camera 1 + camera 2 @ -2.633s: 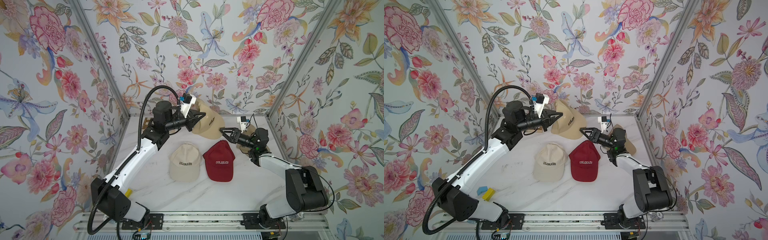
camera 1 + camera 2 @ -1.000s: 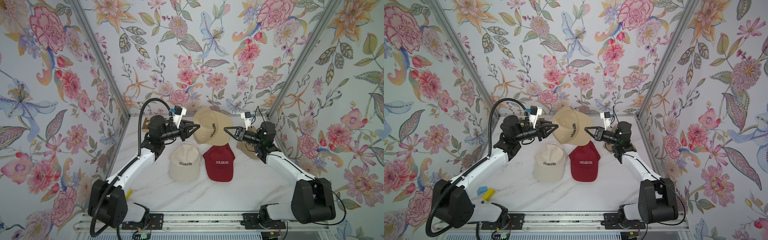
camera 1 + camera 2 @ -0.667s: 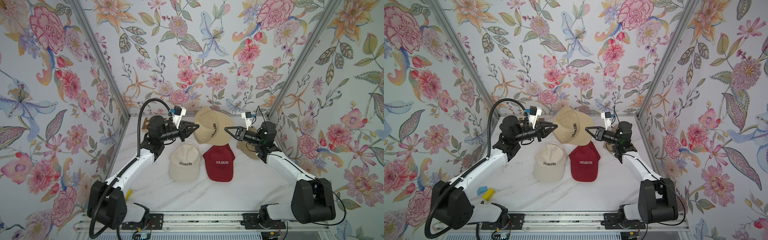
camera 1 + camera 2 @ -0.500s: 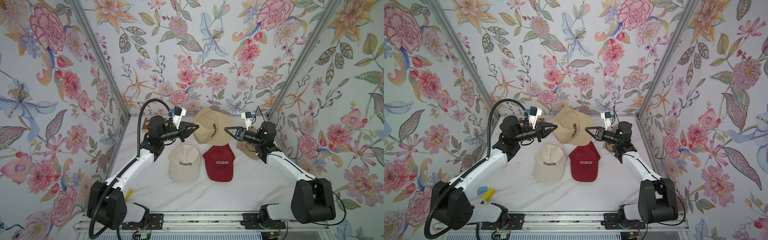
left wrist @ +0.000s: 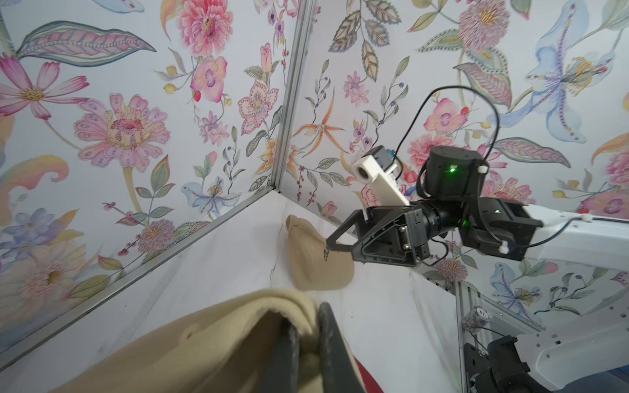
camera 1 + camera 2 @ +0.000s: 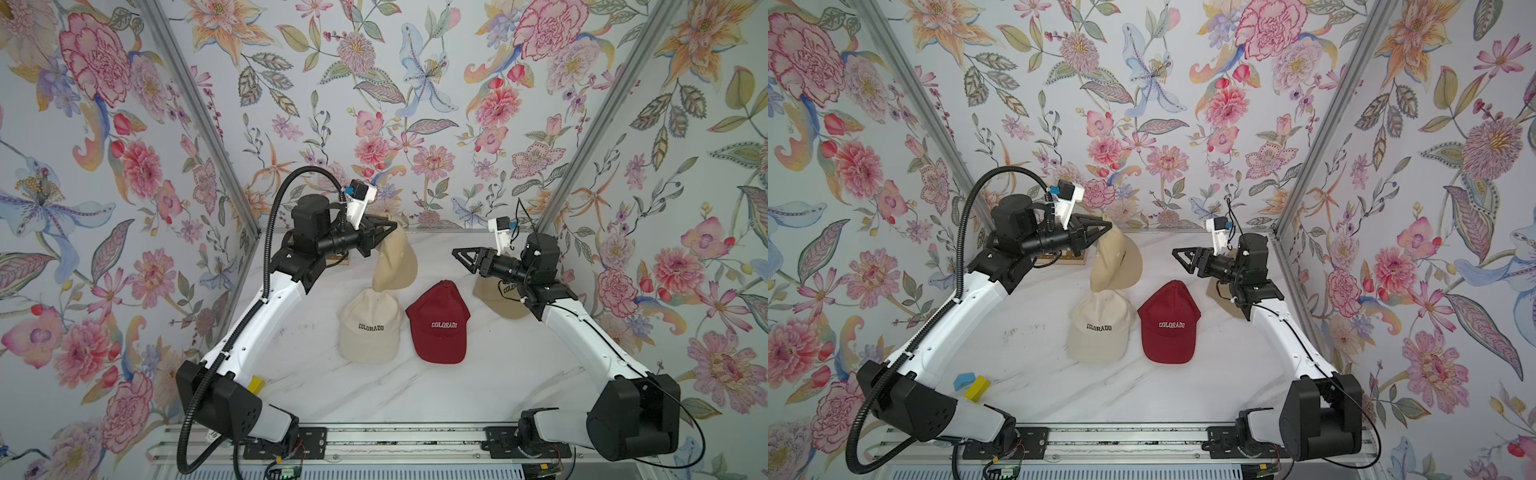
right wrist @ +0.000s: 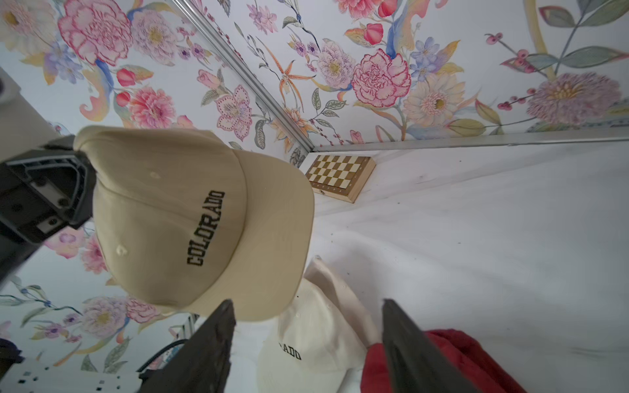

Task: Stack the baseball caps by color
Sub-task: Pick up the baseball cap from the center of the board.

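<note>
Now that the right arm is letting go, tan cap (image 6: 395, 262): it is hanging in the air by its back edge, brim pointing down, just above the cream cap (image 6: 370, 328).
Left fingers (image 6: 390, 227): they are pinching the tan cap's cloth tight, all alone now.
Right fingers (image 6: 459, 253): they are standing wide, holding nothing, a little way off.
Other tan cap (image 6: 494, 301): it is lying on the bench (image 6: 415, 386) under the right arm.
Red cap (image 6: 440, 324): it is lying beside the cream one.
What it is meaning: I am guessing the left arm is taking over, and the tan cap is still waiting to join its match.
</note>
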Robot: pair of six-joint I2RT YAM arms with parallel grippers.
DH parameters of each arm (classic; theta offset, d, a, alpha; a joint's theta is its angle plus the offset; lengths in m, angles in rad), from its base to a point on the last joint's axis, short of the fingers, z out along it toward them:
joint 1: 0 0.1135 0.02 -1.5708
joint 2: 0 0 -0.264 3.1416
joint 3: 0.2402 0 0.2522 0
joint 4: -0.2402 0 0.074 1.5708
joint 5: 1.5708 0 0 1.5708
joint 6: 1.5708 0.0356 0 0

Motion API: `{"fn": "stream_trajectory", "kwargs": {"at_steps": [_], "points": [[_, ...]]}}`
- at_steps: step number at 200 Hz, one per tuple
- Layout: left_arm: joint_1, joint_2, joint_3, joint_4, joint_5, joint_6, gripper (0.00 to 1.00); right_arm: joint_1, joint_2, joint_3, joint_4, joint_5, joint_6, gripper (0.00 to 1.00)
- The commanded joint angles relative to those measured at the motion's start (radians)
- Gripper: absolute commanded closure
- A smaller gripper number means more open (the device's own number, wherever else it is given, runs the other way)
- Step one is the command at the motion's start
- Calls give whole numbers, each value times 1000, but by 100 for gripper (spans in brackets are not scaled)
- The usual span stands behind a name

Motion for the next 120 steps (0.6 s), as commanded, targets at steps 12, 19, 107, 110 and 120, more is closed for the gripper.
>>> {"fn": "stream_trajectory", "kwargs": {"at_steps": [12,19,107,110,120], "points": [[-6,90,173,-373,-96,154,100,79,-60,108,-230,155,-276,1],[-11,108,196,-415,-102,171,100,104,-70,123,-249,184,-328,1],[-126,219,369,-708,-246,313,100,421,-56,139,-150,388,-684,1],[-127,219,371,-709,-244,313,100,427,-47,141,-148,391,-688,2],[-133,221,382,-712,-240,315,100,441,-27,152,-138,397,-695,4]]}}
